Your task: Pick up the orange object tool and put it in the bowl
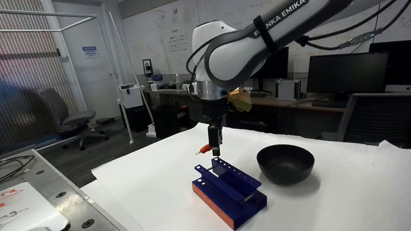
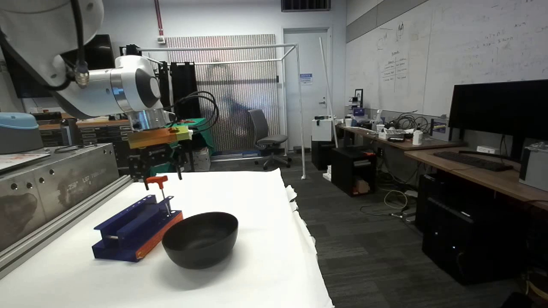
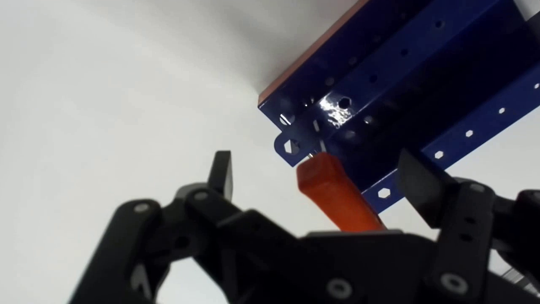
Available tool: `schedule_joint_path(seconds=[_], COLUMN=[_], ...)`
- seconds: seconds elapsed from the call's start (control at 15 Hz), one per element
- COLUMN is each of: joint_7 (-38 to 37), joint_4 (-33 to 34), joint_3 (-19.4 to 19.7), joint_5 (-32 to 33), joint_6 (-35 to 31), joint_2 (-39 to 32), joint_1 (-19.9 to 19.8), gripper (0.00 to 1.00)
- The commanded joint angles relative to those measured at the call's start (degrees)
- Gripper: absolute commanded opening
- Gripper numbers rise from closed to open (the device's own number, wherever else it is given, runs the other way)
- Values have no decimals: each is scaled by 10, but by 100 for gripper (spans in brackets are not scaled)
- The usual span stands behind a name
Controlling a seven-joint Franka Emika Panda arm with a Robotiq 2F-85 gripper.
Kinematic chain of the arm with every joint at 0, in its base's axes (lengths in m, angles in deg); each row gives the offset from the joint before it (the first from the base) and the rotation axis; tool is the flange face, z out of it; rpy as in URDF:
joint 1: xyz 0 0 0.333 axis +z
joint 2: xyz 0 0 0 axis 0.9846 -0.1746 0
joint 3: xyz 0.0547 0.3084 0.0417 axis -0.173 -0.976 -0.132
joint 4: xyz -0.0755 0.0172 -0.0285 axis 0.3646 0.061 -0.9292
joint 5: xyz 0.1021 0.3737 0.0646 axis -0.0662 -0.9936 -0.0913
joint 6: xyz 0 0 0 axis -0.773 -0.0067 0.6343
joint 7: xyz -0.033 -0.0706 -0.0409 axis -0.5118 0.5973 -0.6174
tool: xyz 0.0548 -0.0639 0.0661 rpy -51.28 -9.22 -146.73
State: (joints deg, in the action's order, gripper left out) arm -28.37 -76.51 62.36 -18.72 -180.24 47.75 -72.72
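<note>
The orange object tool (image 1: pixel 205 148) has an orange-red T-shaped handle. In an exterior view the tool (image 2: pixel 157 180) stands upright, its thin shaft down in the end of the blue rack. The black bowl (image 1: pixel 287 175) stands beside the rack and also shows in an exterior view (image 2: pixel 201 256); it does not clearly show in the wrist view. My gripper (image 2: pixel 163 182) points down over the rack's end. In the wrist view the gripper (image 3: pixel 320 179) is open, with the orange handle (image 3: pixel 333 194) between its fingers and a gap on each side. The palm hides the handle's rear part.
The blue slotted rack (image 1: pixel 215 199) with orange sides lies on the white-covered table (image 1: pixel 153 193); it also shows in the wrist view (image 3: pixel 400 84). A metal bench (image 2: pixel 64 179) runs along one table side. Desks with monitors (image 1: pixel 348 71) stand behind.
</note>
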Motion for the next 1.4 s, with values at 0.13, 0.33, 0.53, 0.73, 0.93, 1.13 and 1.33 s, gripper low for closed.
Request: schedule_joint_path(seconds=[0.13,0.33,0.53,0.73,0.93,1.13,1.33], joint_7=[11,9,11,13,8,9,10], joint_4=[65,67,59,60,62,58,54], joint_3=[5,12,15,15,17,16,15], joint_5=[18,41,58,67,76,81,80], joint_6=[4,18,36,55,74,71,73], joint_2=[-41,-34,-21,-17,-15,-12,-9], joint_1=[14,21,25,26,28,27,26], gripper=[49,25,55,68,41,38,14])
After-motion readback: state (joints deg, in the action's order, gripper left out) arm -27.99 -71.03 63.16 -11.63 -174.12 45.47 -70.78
